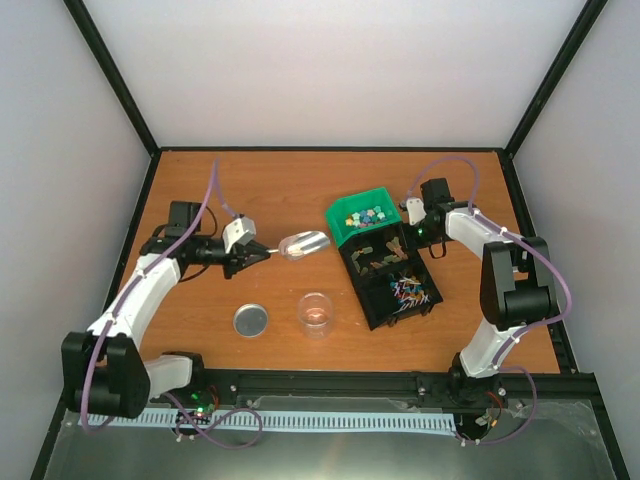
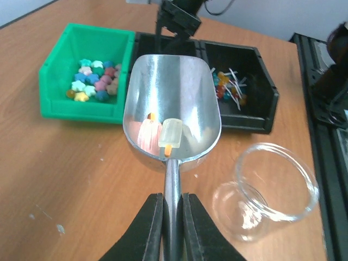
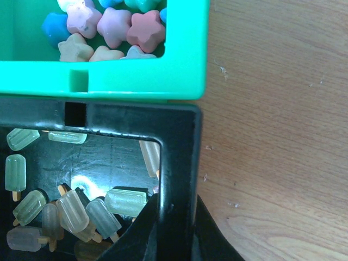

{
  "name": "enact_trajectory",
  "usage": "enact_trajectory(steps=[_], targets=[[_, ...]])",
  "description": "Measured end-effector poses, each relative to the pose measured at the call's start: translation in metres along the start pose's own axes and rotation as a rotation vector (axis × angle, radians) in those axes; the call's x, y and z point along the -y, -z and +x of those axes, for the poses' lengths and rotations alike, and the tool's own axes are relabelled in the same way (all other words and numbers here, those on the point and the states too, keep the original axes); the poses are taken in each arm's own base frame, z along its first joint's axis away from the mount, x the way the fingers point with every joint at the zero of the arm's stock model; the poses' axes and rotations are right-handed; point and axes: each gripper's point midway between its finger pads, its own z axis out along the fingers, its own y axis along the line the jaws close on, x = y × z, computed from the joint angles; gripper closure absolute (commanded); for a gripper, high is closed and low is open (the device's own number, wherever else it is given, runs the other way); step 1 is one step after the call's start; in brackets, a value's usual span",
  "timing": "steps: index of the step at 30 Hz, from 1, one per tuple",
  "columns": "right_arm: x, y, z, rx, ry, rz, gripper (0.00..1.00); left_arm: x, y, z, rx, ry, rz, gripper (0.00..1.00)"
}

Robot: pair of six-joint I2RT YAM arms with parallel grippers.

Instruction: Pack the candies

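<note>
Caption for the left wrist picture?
Left black fingers clamp a shiny metal scoop carrying two pale popsicle-shaped sweets, beside a clear glass jar.

1. The far edge of the bench point(image 1: 300, 180) is bare and open to either arm.
2. A green bin point(image 1: 338, 218) and two black bins point(image 1: 356, 280) touch in a row, filling right of centre.
3. The right claw point(image 3: 174, 212) clamps the black bins' wall, blocking that edge.
4. The scoop point(image 1: 303, 244) in the left claw point(image 2: 173, 204) juts toward the green bin, with a gap between.
5. The jar point(image 1: 316, 313) and lid point(image 1: 251, 320) stand apart at front centre.
</note>
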Motion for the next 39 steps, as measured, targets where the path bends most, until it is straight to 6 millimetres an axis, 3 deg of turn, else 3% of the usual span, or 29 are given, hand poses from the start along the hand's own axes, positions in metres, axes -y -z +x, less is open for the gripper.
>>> enact_trajectory(steps=[9,15,28,39], targets=[[0.0,0.0,0.0,-0.001,0.0,-0.001,0.97,0.055,0.035,0.015,-0.077,-0.1,0.027,0.99],[-0.001,0.0,0.0,0.0,0.0,-0.003,0.97,0.083,0.046,0.027,-0.136,-0.141,0.052,0.99],[-0.002,0.0,-0.002,0.008,-0.001,-0.011,0.97,0.107,0.067,0.033,-0.284,-0.205,0.096,0.99],[-0.002,-0.003,-0.001,0.021,-0.037,-0.016,0.97,0.105,0.072,0.038,-0.413,-0.189,0.154,0.99]])
